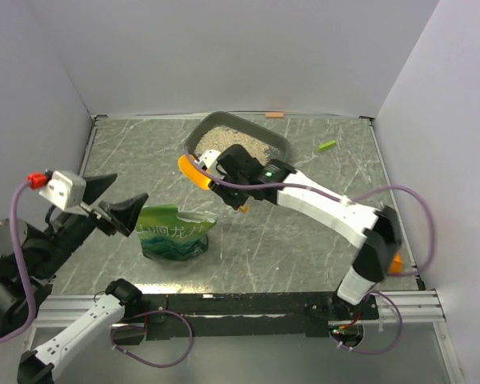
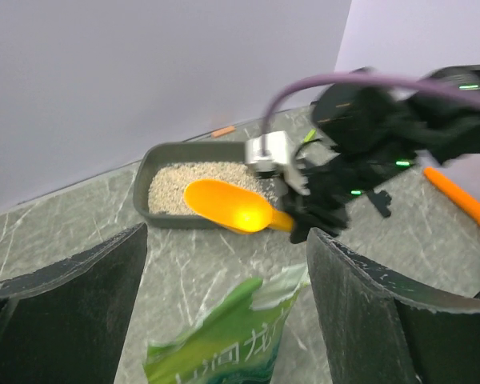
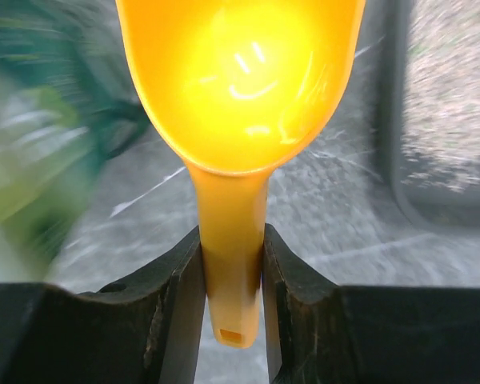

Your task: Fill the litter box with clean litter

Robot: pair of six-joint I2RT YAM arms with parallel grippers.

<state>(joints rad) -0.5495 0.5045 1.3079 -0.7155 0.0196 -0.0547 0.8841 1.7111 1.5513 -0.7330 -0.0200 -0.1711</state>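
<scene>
A: Right gripper (image 3: 232, 250) clamped on the orange scoop (image 3: 240, 80) by its handle end, bowl empty. Left gripper (image 1: 125, 197) jaws apart beside the green bag (image 1: 174, 236).

B: Litter box (image 1: 194, 136) far centre, clean litter (image 1: 234, 141) inside. Risk: the unheld bag tips, or the scoop, once loaded, pivots and spills.

Right wrist view: green bag (image 3: 32, 144) at left smeared by blur, print unreadable. Bowl of the orange scoop (image 3: 236, 96) runs off the top edge. Litter box (image 3: 400, 160) cut by the right edge.

Left wrist view: bag's bottom cut by the lower edge.

Top view: right hand (image 1: 216, 178) and scoop cover the box's near rim. Small green piece (image 1: 327, 146) on the counter (image 1: 288, 248), far right, too small to identify.
</scene>
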